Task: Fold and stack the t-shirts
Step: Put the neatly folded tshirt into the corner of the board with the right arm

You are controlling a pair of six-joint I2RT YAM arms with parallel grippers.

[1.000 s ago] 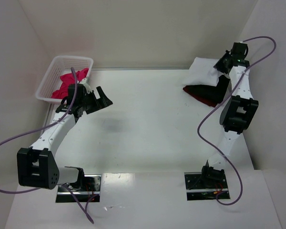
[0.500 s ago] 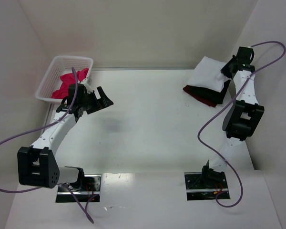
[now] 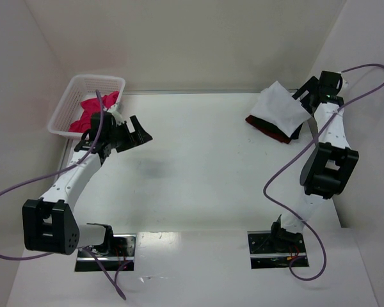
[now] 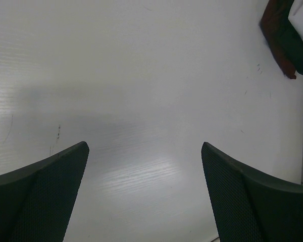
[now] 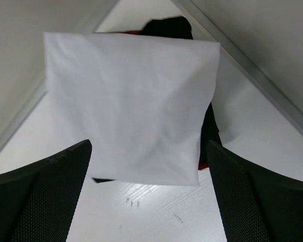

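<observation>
A folded white t-shirt (image 3: 278,107) tops the stack in the far right corner of the worktop (image 3: 198,166), hiding all but an edge of the dark red t-shirt (image 3: 262,125) and a dark lump of the black t-shirt (image 5: 167,25) beneath. The right jaws stand spread and empty just beside the stack. A second ago they were pressed together at the white cloth, farther left. The left jaws, unmoved, hang spread over bare worktop near the white basket (image 3: 99,78), where that arm's wrist hides part of the pink t-shirts (image 3: 86,105)
</observation>
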